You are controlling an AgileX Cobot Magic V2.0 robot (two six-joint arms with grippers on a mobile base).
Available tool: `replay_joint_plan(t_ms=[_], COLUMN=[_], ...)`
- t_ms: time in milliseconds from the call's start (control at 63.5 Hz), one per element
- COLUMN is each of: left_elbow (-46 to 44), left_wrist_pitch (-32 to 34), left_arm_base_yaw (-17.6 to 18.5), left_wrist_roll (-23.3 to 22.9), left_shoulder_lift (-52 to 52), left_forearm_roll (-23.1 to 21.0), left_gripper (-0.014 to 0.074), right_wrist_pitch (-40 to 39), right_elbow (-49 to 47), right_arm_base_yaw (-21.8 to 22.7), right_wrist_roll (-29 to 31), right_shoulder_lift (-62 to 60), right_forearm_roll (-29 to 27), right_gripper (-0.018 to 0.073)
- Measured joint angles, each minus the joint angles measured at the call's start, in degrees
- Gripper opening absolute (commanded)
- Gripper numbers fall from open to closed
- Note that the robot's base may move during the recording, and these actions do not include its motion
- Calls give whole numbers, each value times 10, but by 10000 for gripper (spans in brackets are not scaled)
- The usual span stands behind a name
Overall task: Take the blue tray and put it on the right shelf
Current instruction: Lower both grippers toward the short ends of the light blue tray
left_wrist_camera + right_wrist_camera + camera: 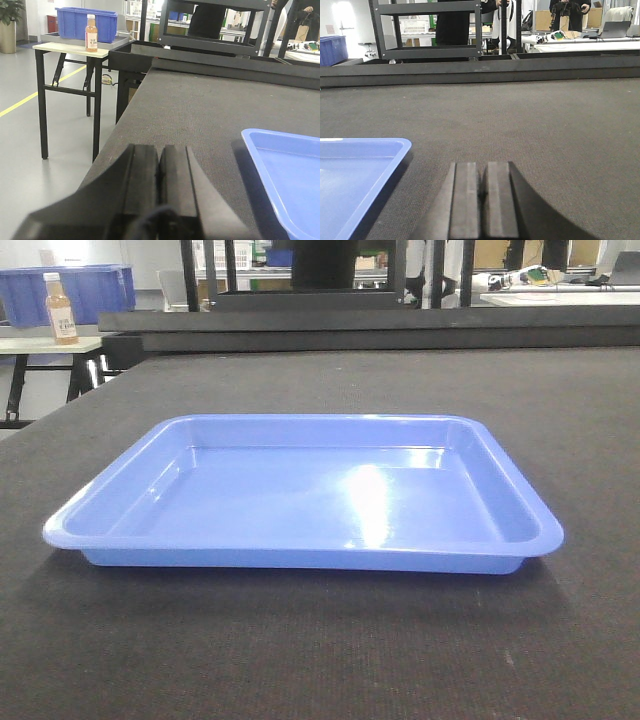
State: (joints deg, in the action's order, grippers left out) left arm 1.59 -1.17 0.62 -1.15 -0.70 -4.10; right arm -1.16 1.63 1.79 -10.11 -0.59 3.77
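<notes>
In your left wrist view the blue tray (285, 175) runs off the right and bottom edges; your right wrist view cuts it at the left and bottom edges. The label on the bottle (60, 308), far left, is too small to read. The storage bin (332, 50) is cropped by the left edge. The person (452, 25) behind the black rack (427, 51) is cut off above the torso.
</notes>
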Motion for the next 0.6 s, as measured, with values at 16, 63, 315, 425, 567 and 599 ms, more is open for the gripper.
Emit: replay_joint_plan(t_ms=[16, 63, 315, 425, 567, 599], left_elbow=[0, 0, 0, 0, 0, 0], left_wrist_pitch=[0, 0, 0, 0, -1, -1], left_arm_base_yaw=[0, 0, 0, 0, 0, 0], left_wrist_roll=[0, 0, 0, 0, 0, 0], left_shoulder_lift=[0, 0, 0, 0, 0, 0], left_forearm_roll=[0, 0, 0, 0, 0, 0], left_gripper=[-49, -48, -49, -49, -49, -49], right_wrist_pitch=[0, 0, 0, 0, 0, 0], right_elbow=[0, 0, 0, 0, 0, 0], right_arm_base_yaw=[0, 0, 0, 0, 0, 0], right_wrist_roll=[0, 0, 0, 0, 0, 0], right_shoulder_lift=[0, 0, 0, 0, 0, 0], right_forearm_roll=[0, 0, 0, -1, -1, -1], right_gripper=[56, 56, 56, 56, 56, 56])
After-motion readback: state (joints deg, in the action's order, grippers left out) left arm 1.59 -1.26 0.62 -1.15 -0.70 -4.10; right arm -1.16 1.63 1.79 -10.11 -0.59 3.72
